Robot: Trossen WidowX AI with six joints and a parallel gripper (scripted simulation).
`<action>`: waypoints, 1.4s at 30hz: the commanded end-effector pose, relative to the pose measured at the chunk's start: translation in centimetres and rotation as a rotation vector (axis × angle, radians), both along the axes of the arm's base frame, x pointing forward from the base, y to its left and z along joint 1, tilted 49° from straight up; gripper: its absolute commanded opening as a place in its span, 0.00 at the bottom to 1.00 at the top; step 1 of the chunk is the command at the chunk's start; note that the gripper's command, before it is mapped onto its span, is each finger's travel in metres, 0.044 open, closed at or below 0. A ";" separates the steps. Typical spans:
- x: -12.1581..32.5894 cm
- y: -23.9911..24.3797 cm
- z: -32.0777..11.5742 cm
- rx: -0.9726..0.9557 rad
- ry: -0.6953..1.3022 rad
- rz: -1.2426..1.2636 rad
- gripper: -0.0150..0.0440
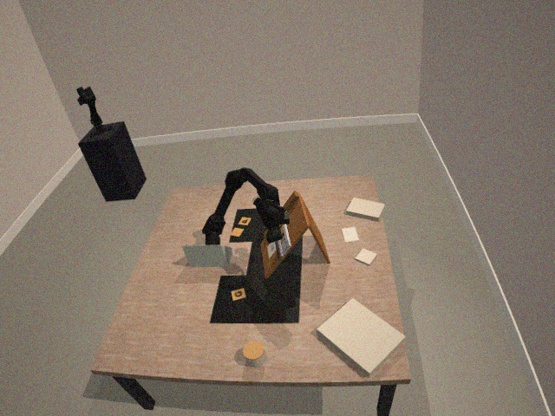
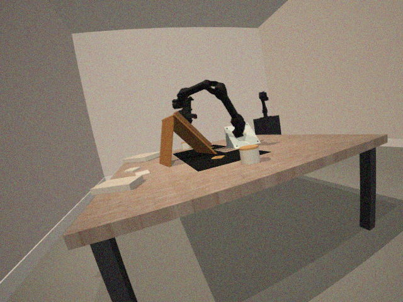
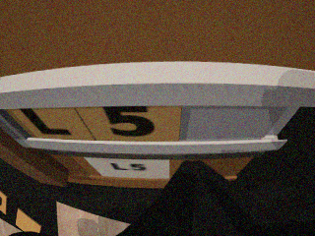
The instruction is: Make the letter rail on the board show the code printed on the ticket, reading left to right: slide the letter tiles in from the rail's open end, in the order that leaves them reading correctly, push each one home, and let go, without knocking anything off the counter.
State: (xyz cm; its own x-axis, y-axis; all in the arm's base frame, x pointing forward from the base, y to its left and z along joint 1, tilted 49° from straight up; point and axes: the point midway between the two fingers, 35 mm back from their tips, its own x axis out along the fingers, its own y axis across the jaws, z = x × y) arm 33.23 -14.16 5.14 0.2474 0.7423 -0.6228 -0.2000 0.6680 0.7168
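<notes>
The leaning wooden board (image 1: 297, 217) (image 2: 192, 135) carries a pale rail (image 3: 148, 147). In the wrist view, an L tile (image 3: 74, 118) stands at the rail's left end, with a 5 tile (image 3: 167, 123) right beside it. Grey rail shows to the right of the 5. Below the rail, the white ticket (image 3: 155, 171) reads L5. My gripper (image 1: 274, 238) (image 3: 191, 169) is shut and empty; its fingertips are just below the rail in the wrist view, right of the ticket. A G-like tile (image 1: 238, 294) lies on the black mat (image 1: 277, 313), and two other tiles (image 1: 244, 221) (image 1: 237, 232) lie farther back.
A pale angled stand (image 1: 207, 256) (image 2: 232, 141) is by the arm's base. An orange-lidded jar (image 1: 253, 350) (image 2: 249, 155) stands at the front. A large cream block (image 1: 361, 333), a smaller block (image 1: 365, 208) and two small cream pieces (image 1: 349, 234) (image 1: 366, 256) lie to the right of the board.
</notes>
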 end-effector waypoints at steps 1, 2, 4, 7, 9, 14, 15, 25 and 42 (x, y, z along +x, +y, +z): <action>-0.4 -0.2 0.1 -0.002 0.002 0.001 0.25; -0.4 -0.2 0.1 -0.002 0.002 0.001 0.25; -0.4 -0.3 0.2 0.004 -0.005 -0.007 0.30; -2.9 -1.8 2.1 0.061 -0.089 -0.095 0.43; -5.0 -2.9 3.7 0.099 -0.169 -0.181 0.52; -10.2 -5.0 7.4 0.139 -0.387 -0.423 0.74; -11.0 -5.3 7.9 0.138 -0.423 -0.466 0.79; -11.7 -5.4 8.4 0.135 -0.451 -0.500 1.00; -11.7 -5.4 8.4 0.135 -0.451 -0.500 1.00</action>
